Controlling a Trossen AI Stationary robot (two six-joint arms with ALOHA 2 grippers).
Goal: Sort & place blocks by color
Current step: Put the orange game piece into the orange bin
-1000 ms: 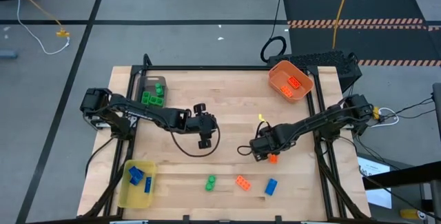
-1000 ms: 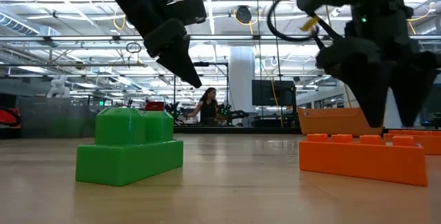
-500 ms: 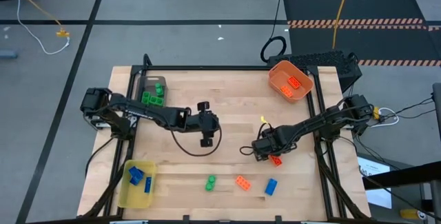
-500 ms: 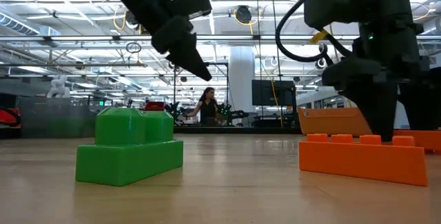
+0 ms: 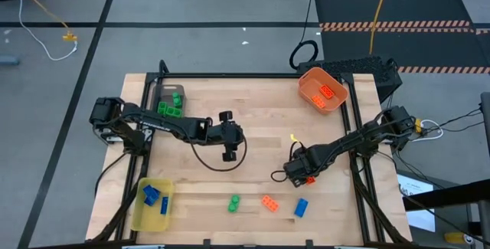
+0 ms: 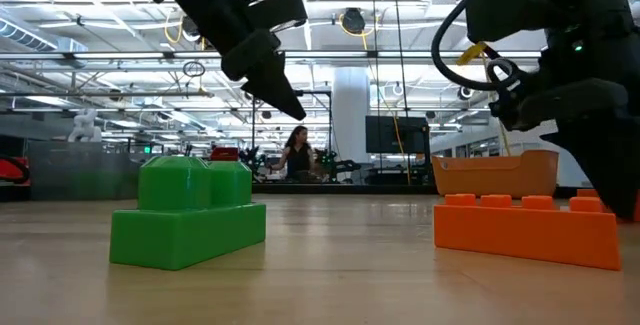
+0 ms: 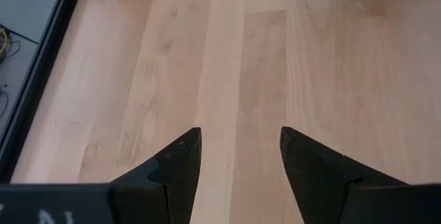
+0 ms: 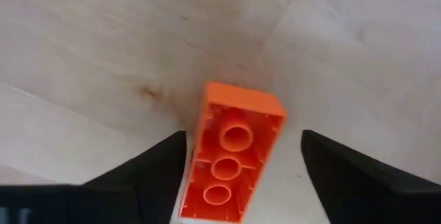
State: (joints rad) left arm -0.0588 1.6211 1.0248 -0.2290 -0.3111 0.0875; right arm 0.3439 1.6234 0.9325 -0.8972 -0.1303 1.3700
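While the left gripper hung open mid-table, the right gripper straddled an upturned orange block, jaws wide.

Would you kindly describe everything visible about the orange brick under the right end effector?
The orange brick is glossy plastic, oblong, lying upside down on the wooden table: its hollow underside faces the wrist camera, showing three round tubes in a row. It sits between the open fingers of the right end effector, with gaps on both sides, so nothing but the table visibly touches it.
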